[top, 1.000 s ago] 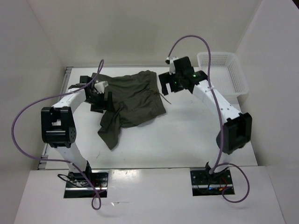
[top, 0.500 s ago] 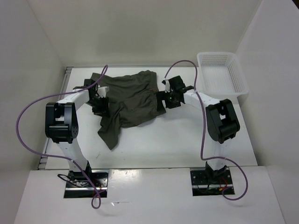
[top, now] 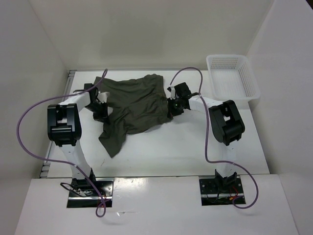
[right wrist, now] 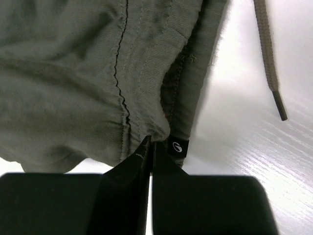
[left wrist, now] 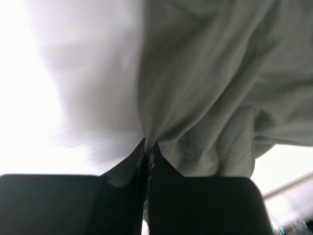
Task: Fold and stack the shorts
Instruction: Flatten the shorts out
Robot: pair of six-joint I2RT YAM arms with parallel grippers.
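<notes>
Two robot arms reach over a white counter where dark olive-green shorts lie rumpled and unfolded toward the far side, between the two hands. One leg of the garment trails off toward the near left, ending in a loose point on the bare surface.

The left hand sits low at the left edge of the cloth. Its wrist camera shows the black fingers pressed together, with a pinch of fabric drawn up into the seam between them and folds fanning out above.

The right hand is down at the opposite, right-hand edge of the garment. Seen from its own wrist, the fingers are closed tight on the gathered waistband, just beside a small black label sewn into the edge. The drawstring lies loose on the counter to the right of the fabric, its tip apart from the cloth.

A white mesh basket stands at the far right corner, well apart from the shorts. Purple cables loop from both arms.
</notes>
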